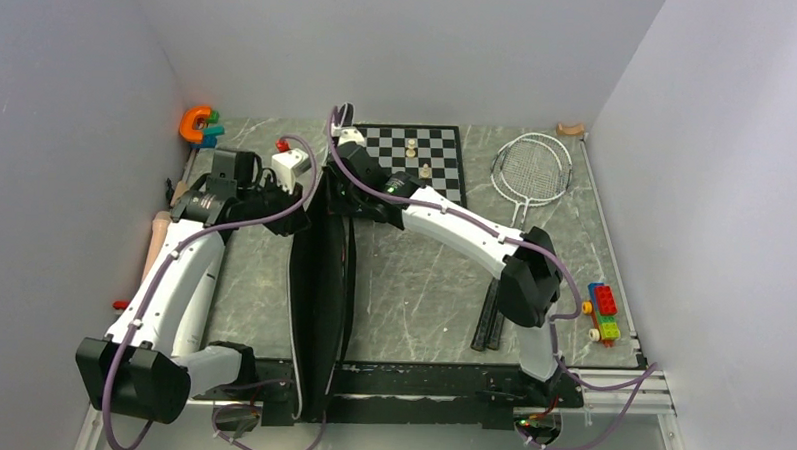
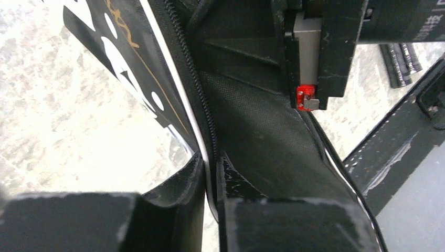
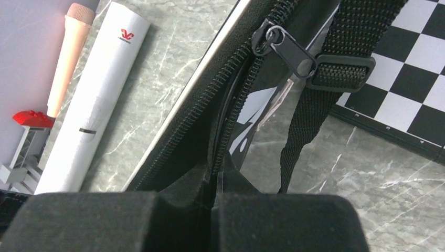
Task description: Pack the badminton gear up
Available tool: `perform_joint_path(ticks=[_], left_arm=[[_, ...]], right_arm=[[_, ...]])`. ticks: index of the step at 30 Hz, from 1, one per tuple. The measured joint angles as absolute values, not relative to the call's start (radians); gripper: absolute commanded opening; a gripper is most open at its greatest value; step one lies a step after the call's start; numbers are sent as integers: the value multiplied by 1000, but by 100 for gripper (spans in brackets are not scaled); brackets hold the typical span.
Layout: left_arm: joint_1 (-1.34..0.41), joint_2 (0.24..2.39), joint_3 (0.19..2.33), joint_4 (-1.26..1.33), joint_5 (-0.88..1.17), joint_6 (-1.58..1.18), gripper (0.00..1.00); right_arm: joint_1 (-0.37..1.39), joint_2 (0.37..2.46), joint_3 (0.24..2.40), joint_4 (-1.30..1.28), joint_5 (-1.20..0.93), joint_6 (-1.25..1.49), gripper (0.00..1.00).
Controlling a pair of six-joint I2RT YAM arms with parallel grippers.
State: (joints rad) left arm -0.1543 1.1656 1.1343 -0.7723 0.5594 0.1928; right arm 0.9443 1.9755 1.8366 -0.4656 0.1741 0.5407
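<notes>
- A black racket-shaped bag [image 1: 322,282] with white piping and white lettering stands on its long edge down the middle of the grey marbled worktop [image 1: 422,286]. It runs from the near edge towards the far wall.
- The left gripper [image 2: 211,160] is narrowed onto the bag's piped rim, pinching the fabric just beside the zip teeth.
- The right gripper [image 3: 215,176] is clamped on the other lip of the zip opening, with the fabric caught between its fingers. The two lips are parted a little above it.
- A black zip pull [image 3: 288,50] hangs at the top of the zip. Next to it, a black webbing strap [image 3: 315,89] with a plastic slider drops to the worktop.
- Two silver-headed rackets [image 1: 532,168] lie flat at the far right, well apart from the bag. Their heads overlap and their black handles [image 1: 491,313] point towards the near edge, partly under the right arm.
- A long white tube [image 3: 92,94] with a small red logo lies on the worktop to the left of the bag, alongside a beige wooden rod [image 3: 71,52].
- A black-and-white chessboard [image 1: 447,157] carrying two pale pieces lies at the far edge, just right of the bag's far end.
- Stacked coloured toy bricks [image 1: 602,312] sit near the right edge.
</notes>
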Motion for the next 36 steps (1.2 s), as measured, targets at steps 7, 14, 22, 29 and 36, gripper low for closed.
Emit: perform_joint_path(ticks=[7,14,22,29,36], left_arm=[[-154,1157,1116,-767,548,181,0],[-154,1135,1092,-759,544,154,0],[-157,1140,1106,-776,458,125,0],[-156,1163,1150,-812,335,88,0],[-156,1140,1164,-825,289,53,0]], right_arm=[[934,1951,1755,-406,128,552,16],[865,1879,1630,-312,-35,593,36],[796,1803,1575,-251,-189,604,64],[702,1638,1434,-277,-169,601,80],[464,1537,1336,-385,-9,637,100]])
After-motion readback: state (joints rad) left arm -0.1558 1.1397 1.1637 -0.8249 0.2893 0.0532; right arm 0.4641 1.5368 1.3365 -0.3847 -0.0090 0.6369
